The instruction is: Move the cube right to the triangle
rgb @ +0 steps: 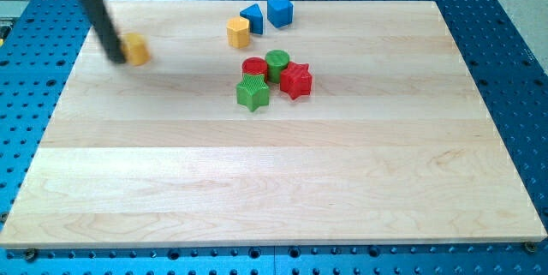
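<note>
- The yellow block (135,49) is found near the upper-left corner of the surface (274,189), well apart from every other block. It is not taken to be the task's cube, though the rod stands against it. That is a judgement, since a blue block (280,11) looks more cube-like.
- The tip (116,57) is located at the yellow block's left face, touching or just short of it; blur prevents a firmer finding.
- No fingers are fitted, so none can be reported wide or narrow. Nothing is held, and the rod can only push.
- The blue triangle (251,15) is placed just to the view's left of the cube. The triangle therefore lies between tip and cube.
- The blue cube is seen just beside the triangle's right side, where it is wanted.
- A yellow hexagonal block (238,32) is noted just below-left of the triangle, close to the likely path.
- A red cylinder (254,68), green cylinder (277,62), red star (295,80) and green star (253,92) are clustered lower down, off the direct line.
</note>
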`<state>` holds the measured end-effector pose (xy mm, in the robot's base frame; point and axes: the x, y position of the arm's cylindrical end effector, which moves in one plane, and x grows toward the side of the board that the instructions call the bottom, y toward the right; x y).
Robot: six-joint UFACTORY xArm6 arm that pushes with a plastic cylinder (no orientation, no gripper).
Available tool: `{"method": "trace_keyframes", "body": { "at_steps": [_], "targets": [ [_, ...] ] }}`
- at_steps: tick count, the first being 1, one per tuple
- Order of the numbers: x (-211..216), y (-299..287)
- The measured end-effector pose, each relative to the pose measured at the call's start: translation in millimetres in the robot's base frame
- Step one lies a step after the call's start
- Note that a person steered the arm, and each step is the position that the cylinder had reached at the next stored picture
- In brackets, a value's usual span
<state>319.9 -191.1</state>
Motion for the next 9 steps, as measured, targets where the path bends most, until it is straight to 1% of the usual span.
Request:
{"method": "trace_keyframes", "body": {
  "at_steps": [1, 2, 3, 4, 5, 6, 7, 8, 9],
  "targets": [
    [-2, 112],
    [-2, 70],
    [-25, 72],
    [-93, 112],
    [-126, 166],
    [-125, 276],
    [-123, 283],
    [-123, 191],
    [-112, 186]
  ]
}}
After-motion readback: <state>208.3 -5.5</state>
